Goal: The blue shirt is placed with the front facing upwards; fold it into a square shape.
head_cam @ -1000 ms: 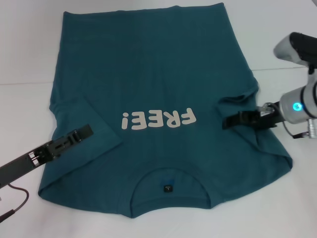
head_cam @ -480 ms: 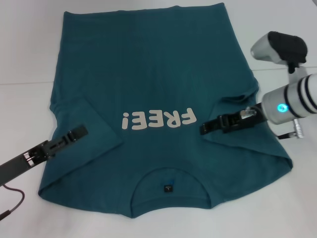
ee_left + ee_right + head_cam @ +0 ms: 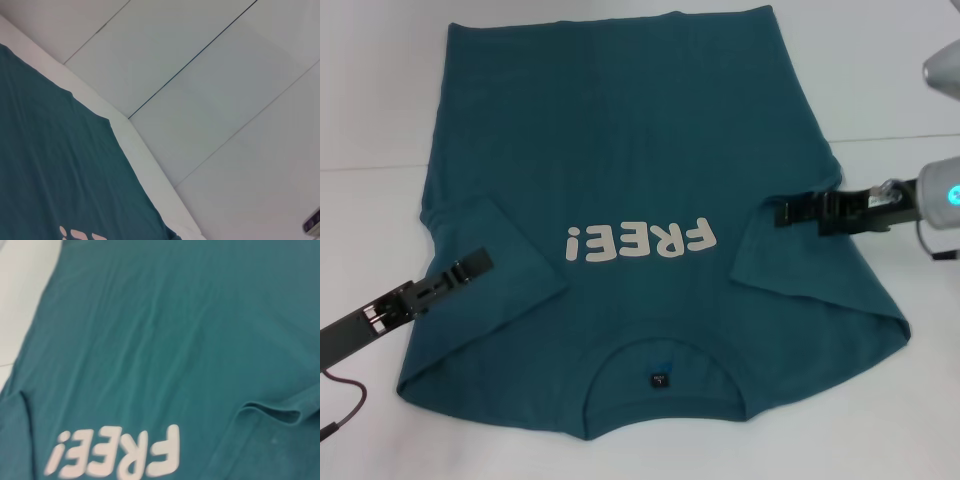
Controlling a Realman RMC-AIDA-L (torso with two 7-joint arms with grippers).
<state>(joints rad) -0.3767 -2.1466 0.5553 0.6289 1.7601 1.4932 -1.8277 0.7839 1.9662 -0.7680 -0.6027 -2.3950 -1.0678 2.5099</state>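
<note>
overhead: blue shirt (image 3: 630, 190) flat on white tabletop (image 3: 880, 80), both sleeves folded in. left gripper (image 3: 470, 268) and right gripper (image 3: 800, 210) over sleeves, finger state unclear. wrist views: soft, limp cloth; best pinched at hem corners.

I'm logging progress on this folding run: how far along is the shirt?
Early stage. Done: both sleeves of the blue shirt lie folded in over the chest beside the lettering. In hand: nothing clearly gripped; the right gripper hovers at the right sleeve fold, the left gripper over the left one. Left: folding the long body into a square.
</note>
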